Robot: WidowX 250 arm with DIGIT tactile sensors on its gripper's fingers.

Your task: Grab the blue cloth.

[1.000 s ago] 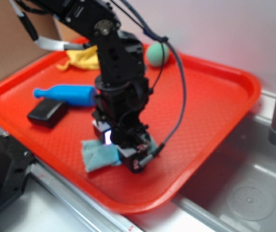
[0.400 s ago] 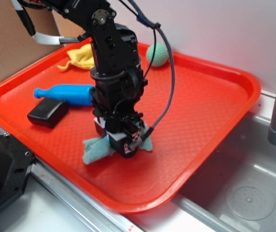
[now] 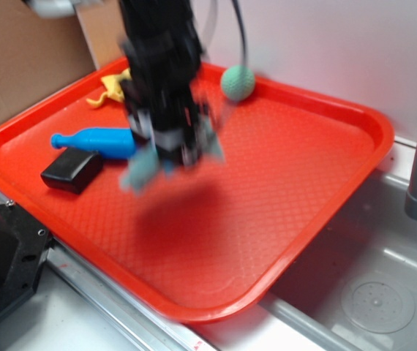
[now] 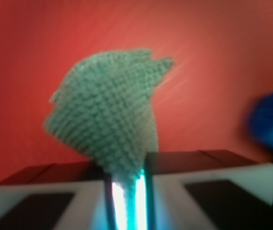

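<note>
The cloth (image 4: 110,115) fills the middle of the wrist view, a pale teal knit bunched into a fan that widens toward 12 o'clock, with ragged tips at its top edge. Its narrow end is pinched at 6 o'clock in the gripper (image 4: 127,191), whose jaws sit close together around it. Behind lies the red tray (image 4: 26,52). A blurred blue shape (image 4: 270,122) shows at 3 o'clock.

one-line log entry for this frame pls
phase: lift | claw: shut on blue cloth | blue cloth: off red tray, hanging from claw | untouched: blue bottle, black box | image: motion blur
</note>
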